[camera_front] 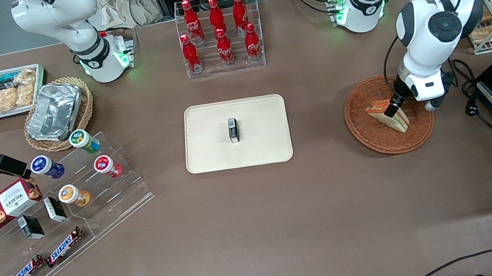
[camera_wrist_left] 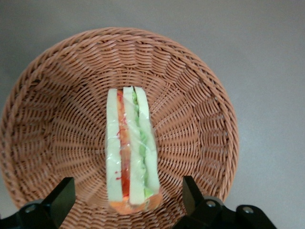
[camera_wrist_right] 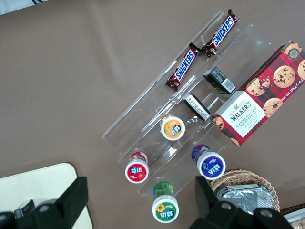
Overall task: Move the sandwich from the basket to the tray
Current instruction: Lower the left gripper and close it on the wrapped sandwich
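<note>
Tool (camera_wrist_left: 126, 200) hangs low over the basket (camera_front: 366, 133), fingers (camera_wrist_left: 59, 198) spread wide, one either side of the sandwich (camera_wrist_left: 129, 150), holding nothing yet. Sandwich stands on edge in the basket's middle, wrapped in clear film, bread faces out toward each finger, filling edge up.

Step in hand: the grasp. My read:
- Alignment looks good; the fingers straddle the wedge across its thickness. Squeeze on the bread faces, not along the length.
- The fingers bracket one end of the wedge, not its middle. Shifting toward centre would balance the lift better.
- Go down a bit more before closing, but stop short of the wicker so the tips don't snag the weave.
- Close gently: soft bread and slippery film. Too hard crushes it, too light lets it slide.
- Lift straight up to clear the basket rim before moving sideways.

Tray (camera_front: 206, 139) sits mid-desk, well apart from the basket, toward the parked arm's end. A small dark box (camera_front: 233, 130) stands at its centre, so set down on bare tray beside it.
</note>
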Action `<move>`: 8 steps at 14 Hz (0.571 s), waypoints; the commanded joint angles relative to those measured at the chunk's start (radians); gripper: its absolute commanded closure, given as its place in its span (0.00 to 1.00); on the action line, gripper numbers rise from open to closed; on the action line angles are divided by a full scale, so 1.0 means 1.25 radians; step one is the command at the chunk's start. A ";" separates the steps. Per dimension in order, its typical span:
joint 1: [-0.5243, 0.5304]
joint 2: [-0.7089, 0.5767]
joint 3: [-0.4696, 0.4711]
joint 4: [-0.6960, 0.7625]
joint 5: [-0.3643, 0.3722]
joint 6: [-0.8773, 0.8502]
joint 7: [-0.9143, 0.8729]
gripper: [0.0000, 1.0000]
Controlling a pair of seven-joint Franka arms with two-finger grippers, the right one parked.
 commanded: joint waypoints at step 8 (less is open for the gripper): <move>-0.006 0.066 0.005 -0.002 0.043 0.056 -0.045 0.13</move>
